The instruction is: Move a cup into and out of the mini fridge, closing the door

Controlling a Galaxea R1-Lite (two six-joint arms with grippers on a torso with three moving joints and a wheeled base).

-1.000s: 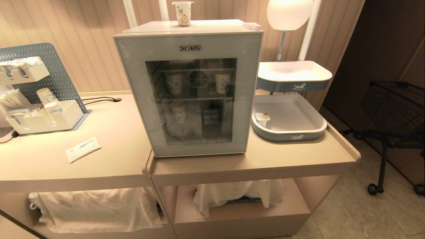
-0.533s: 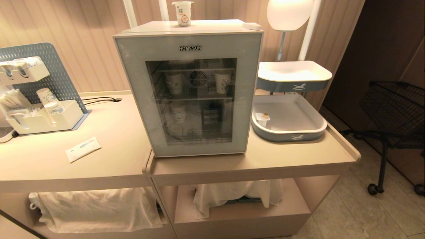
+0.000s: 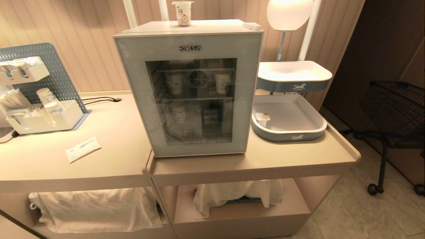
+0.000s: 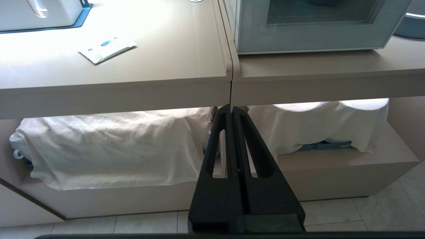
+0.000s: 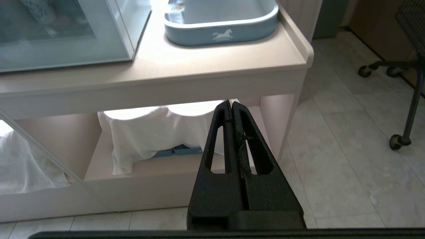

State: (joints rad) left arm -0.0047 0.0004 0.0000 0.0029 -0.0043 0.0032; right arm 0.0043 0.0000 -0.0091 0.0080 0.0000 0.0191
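Note:
The cup [image 3: 183, 12], small and white with an orange picture, stands upright on top of the mini fridge [image 3: 189, 89], near its back edge. The door [image 3: 192, 49] lies flush against the fridge front. Behind its glass, taller patterned paper cups [image 3: 174, 83] stand on wire shelves either side of a round fan. Neither arm shows in the head view. My left gripper [image 4: 231, 108] hangs shut and empty below the counter's front edge, in front of the seam between the two counters. My right gripper [image 5: 231, 103] is shut and empty, low before the right counter's open shelf.
A grey-blue tray [image 3: 289, 136] holding a tiny white cup [image 3: 263, 119] sits right of the fridge, a second tray [image 3: 294, 83] raised above it. A pegboard organiser [image 3: 40, 96] and a flat packet [image 3: 83, 149] lie on the left counter. White cloths [image 3: 99, 209] drape the lower shelves. A black wire cart [image 3: 395, 113] stands at right.

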